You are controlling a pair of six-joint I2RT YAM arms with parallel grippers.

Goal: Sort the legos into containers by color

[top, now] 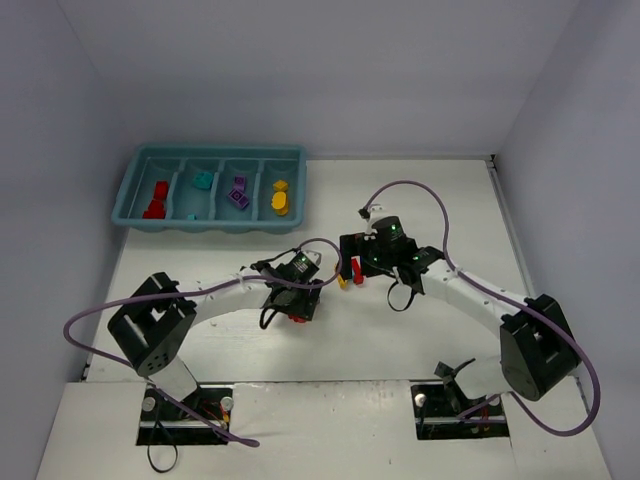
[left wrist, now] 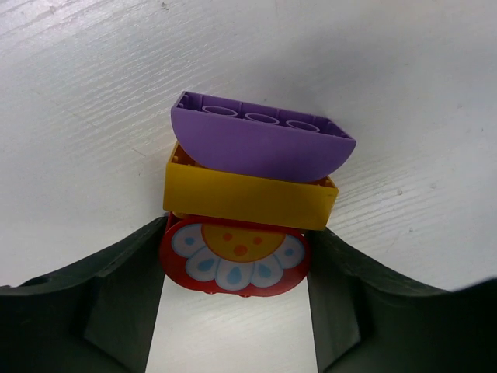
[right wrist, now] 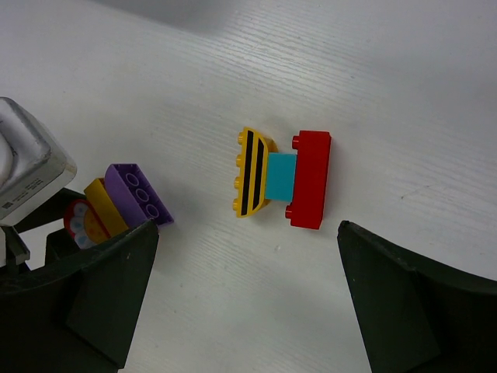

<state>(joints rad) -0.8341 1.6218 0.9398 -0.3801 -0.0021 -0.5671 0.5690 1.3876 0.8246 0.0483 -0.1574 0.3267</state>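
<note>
My left gripper (left wrist: 237, 252) is closed on a three-piece stack. Its fingers (left wrist: 116, 303) press either side of a red flower disc (left wrist: 233, 264). The disc carries a yellow brick (left wrist: 248, 198), and on that sits a purple curved brick (left wrist: 260, 144). From overhead, this hand sits near the middle of the white table (top: 340, 345), to the near right of the teal tray (top: 220, 151). I cannot tell whether the stack touches the table.

My right gripper (right wrist: 248, 229) is spread wide and holds nothing. Just beyond its fingertips a second stack lies on its side on the table. In my wrist view it reads, from left to right, a yellow striped brick (right wrist: 252, 172), a teal brick (right wrist: 281, 177) and a red brick (right wrist: 311, 180), all joined. It touches neither finger. The stack in my left hand shows just to its left.

The tray stands at the far left with four compartments side by side. Red legos (top: 155, 202) lie in the leftmost, then teal legos (top: 203, 180), then purple legos (top: 239, 192), and yellow legos (top: 281, 197) lie in the rightmost.
</note>
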